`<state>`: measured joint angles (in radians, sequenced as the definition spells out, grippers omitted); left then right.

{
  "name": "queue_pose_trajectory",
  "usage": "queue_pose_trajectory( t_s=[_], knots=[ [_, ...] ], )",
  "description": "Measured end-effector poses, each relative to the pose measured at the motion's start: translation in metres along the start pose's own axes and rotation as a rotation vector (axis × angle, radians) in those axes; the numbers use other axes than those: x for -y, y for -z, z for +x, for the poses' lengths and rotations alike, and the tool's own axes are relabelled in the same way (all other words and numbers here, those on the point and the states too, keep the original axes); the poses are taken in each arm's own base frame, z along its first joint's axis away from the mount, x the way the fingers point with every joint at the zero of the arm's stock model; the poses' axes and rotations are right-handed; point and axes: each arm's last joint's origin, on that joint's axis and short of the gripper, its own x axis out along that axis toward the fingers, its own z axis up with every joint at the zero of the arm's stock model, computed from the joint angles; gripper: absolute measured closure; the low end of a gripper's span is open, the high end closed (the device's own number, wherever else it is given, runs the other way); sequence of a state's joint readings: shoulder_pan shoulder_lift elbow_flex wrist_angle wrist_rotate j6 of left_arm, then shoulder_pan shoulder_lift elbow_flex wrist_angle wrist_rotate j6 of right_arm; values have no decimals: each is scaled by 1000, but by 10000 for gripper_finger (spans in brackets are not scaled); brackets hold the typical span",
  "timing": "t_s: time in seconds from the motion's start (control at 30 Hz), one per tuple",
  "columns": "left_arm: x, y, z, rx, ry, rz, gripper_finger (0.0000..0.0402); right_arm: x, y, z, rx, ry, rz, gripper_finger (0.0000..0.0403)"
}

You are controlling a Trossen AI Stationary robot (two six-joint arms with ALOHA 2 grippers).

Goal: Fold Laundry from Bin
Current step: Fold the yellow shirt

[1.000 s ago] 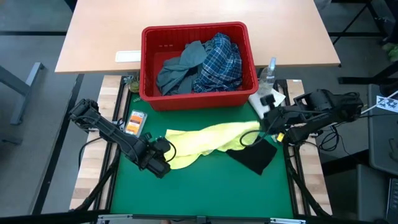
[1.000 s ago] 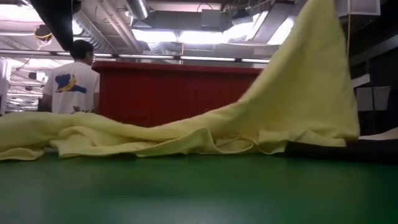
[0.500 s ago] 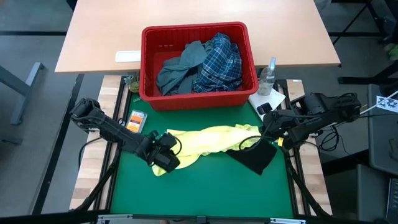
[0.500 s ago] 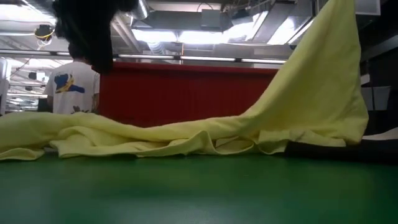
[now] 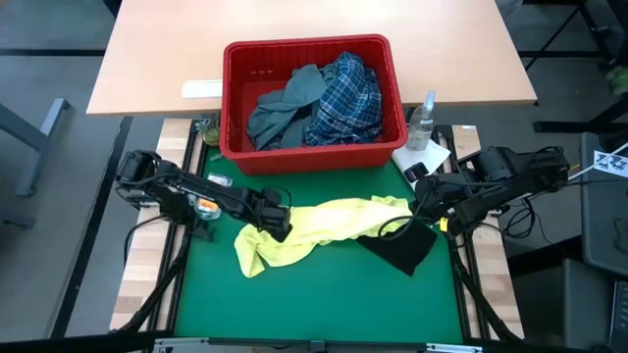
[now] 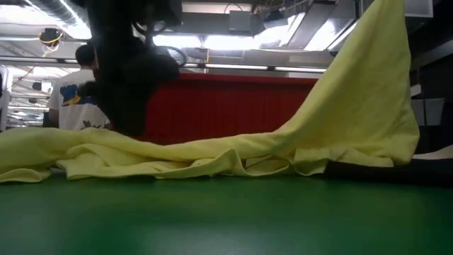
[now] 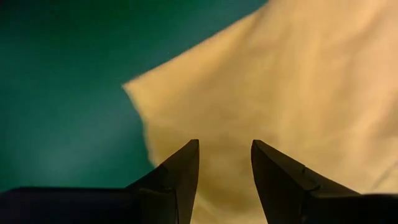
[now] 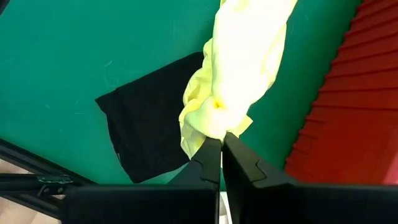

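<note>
I see the yellow garment [image 5: 309,227] stretched across the green mat [image 5: 324,294] on the desk, just near of the red bin [image 5: 312,152]. Its right end is lifted off the mat and pinched in my right gripper [image 8: 221,144], whose fingers are clamped tight on a bunched fold of the yellow cloth. From table height that end rises in a tall peak at the right while the rest lies rumpled and flat along the mat.

My left gripper [image 7: 225,163] hangs over the left end of the yellow garment with its fingers parted and nothing between them; the wrist camera shows yellow cloth under the gap and bare green mat beside it.

A dark navy garment [image 5: 400,247] lies flat on the mat under and just near of the raised right end. Inside the bin sit a grey-blue garment [image 5: 285,108] on the left and a blue-white plaid shirt [image 5: 345,98] on the right, touching.

A clear bottle [image 5: 424,120] stands right of the bin. Beyond the desk, a person in a white shirt [image 6: 74,95] stands in the room.
</note>
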<state>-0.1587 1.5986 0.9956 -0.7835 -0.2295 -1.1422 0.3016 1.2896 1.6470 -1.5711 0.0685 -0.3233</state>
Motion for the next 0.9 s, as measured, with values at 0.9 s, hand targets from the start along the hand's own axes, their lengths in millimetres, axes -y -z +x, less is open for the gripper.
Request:
queue_pose_trajectory(
  t_s=[0.9],
  knots=[
    [10,-16,-30,29,2,103,400,4,1,0,-43,123,-24,398]
  ],
)
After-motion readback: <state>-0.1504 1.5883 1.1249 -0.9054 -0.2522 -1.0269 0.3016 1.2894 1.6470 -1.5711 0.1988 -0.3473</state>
